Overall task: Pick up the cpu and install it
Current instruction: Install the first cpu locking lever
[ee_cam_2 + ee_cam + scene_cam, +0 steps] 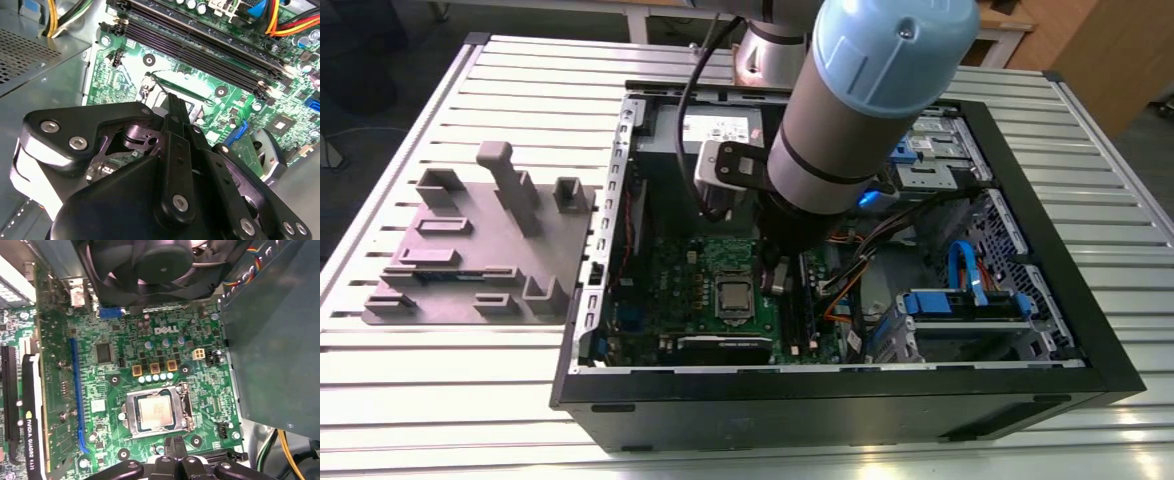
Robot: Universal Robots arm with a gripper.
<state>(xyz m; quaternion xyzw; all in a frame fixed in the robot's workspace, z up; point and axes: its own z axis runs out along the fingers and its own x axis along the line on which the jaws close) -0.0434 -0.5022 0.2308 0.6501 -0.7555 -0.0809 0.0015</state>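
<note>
The small, square, silver-topped cpu (156, 412) lies flat in its metal-framed socket (131, 415) at the middle of the green motherboard (125, 345), inside the open black computer case (854, 400). The black gripper (175, 106) hovers just beside the socket, towards the exterior view's right, its fingers pressed together on nothing.

The arm (847, 140) is a fat grey tube. It has a round light-blue cap (897, 40) on its joint. A thin black band (821, 176) goes around the tube. A black cable (698, 80) runs along the arm. A small white and black box (723, 165) is fixed to its side. The gripper (172, 107) is black, made of flat bars with round ends. Shiny silver screws (77, 143) dot the bars.
</note>
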